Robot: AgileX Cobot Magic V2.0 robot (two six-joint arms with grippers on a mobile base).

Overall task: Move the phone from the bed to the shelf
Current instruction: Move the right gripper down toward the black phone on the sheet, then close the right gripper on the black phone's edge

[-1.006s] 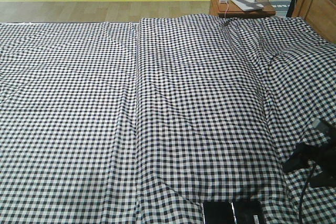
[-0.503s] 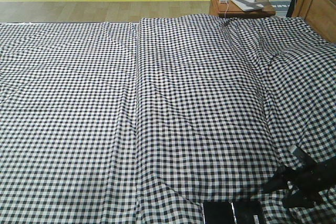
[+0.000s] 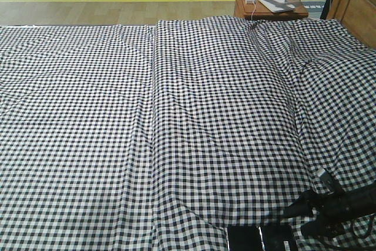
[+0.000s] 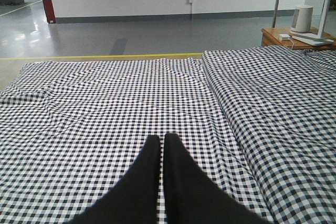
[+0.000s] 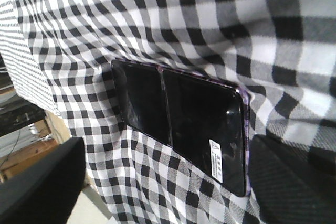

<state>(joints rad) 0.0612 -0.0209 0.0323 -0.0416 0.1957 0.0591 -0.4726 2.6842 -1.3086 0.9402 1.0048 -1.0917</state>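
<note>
**A:** Where is the phone (image 3: 261, 238)?

**B:** Flat on the bed (image 3: 176, 116), at its near edge and right of the middle, glossy face up (a white sticker (image 5: 215, 158) shows at one end in the right wrist view).

**A:** And the right gripper (image 3: 298, 220)?

**B:** Low over the checked sheet, just right of the phone. Its fingers (image 5: 42, 182) are spread wide, and the phone shows between them in the wrist view. I cannot tell whether they touch it.

**A:** The left gripper (image 4: 161, 141)?

**B:** Held back out of the front view, pointing nearly level toward the bed, its two fingers pressed together, holding nothing.

**A:** Anything else?

**B:** A brown side table (image 3: 270, 1) beyond the bed's far right edge.
</note>
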